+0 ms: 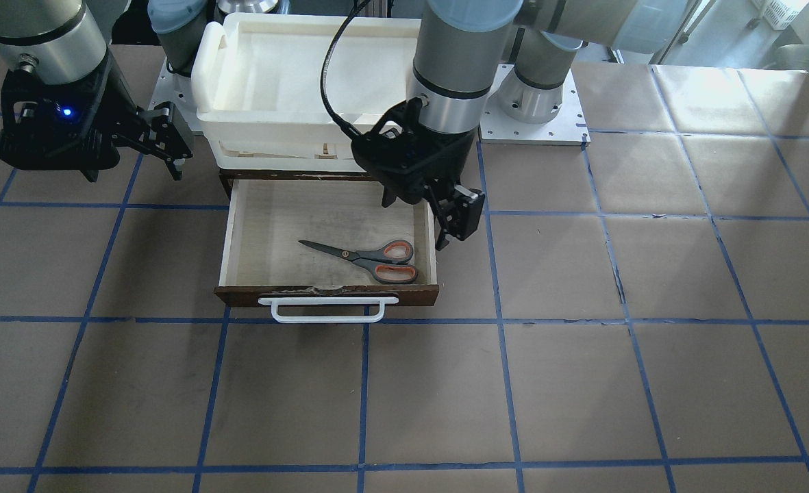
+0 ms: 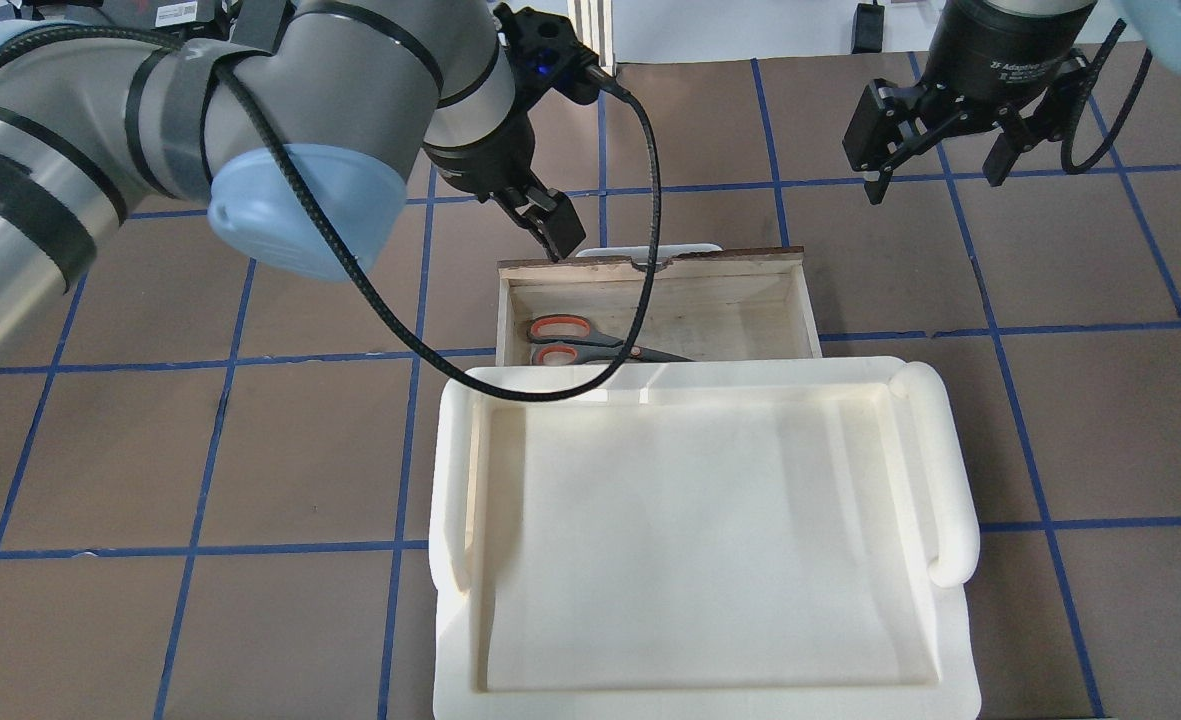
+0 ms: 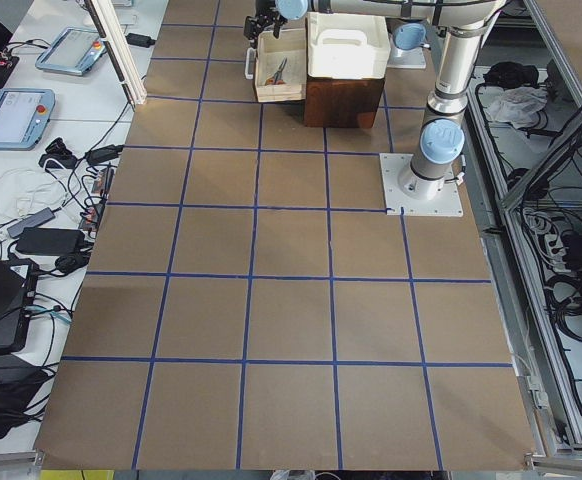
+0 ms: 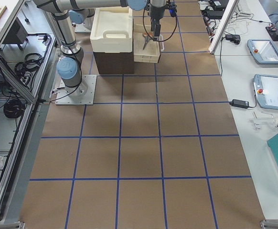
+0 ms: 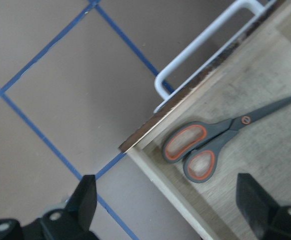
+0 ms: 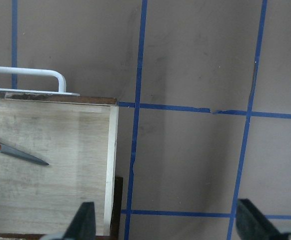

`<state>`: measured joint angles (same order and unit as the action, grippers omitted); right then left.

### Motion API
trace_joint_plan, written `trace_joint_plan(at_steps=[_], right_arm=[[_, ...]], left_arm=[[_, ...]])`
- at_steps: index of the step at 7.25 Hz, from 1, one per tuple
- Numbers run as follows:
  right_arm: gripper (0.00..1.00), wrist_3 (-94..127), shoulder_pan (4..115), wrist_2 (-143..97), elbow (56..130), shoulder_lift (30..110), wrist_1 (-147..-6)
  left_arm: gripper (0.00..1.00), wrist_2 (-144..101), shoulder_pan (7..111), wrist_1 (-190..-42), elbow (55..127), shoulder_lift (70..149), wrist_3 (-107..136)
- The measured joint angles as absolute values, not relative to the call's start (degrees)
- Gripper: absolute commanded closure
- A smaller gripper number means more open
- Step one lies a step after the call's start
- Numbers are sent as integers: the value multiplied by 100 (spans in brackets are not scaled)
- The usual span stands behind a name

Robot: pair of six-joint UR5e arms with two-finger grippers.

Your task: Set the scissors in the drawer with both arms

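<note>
The scissors (image 1: pixel 377 259) lie flat inside the open drawer (image 1: pixel 267 226), handles toward my left side and blades pointing across it. They also show in the overhead view (image 2: pixel 580 340) and the left wrist view (image 5: pixel 205 145). The blade tip shows in the right wrist view (image 6: pixel 15 152). My left gripper (image 1: pixel 423 212) is open and empty, above the drawer's side wall near the scissor handles, and shows in the overhead view (image 2: pixel 550 225). My right gripper (image 1: pixel 137 164) is open and empty, above the table beside the drawer's other side, and shows in the overhead view (image 2: pixel 935 165).
A white plastic bin (image 2: pixel 700 550) sits on top of the cabinet behind the drawer. The drawer's white bar handle (image 1: pixel 327 309) faces away from the robot. The table is brown with blue tape lines (image 1: pixel 363 397). A black cable (image 2: pixel 640 200) hangs from my left arm over the drawer.
</note>
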<state>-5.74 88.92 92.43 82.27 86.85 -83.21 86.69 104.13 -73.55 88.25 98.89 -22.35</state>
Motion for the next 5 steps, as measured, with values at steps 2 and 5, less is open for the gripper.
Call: trace_joint_plan(at_steps=[2, 5], right_arm=[[0, -599, 8859, 9103, 8235, 8861, -8139], [0, -658, 8850, 9131, 8214, 9483, -7947]], left_arm=[[0, 8666, 9703, -7499, 8838, 9744, -1022], [0, 8833, 8993, -8100, 8867, 9485, -403]])
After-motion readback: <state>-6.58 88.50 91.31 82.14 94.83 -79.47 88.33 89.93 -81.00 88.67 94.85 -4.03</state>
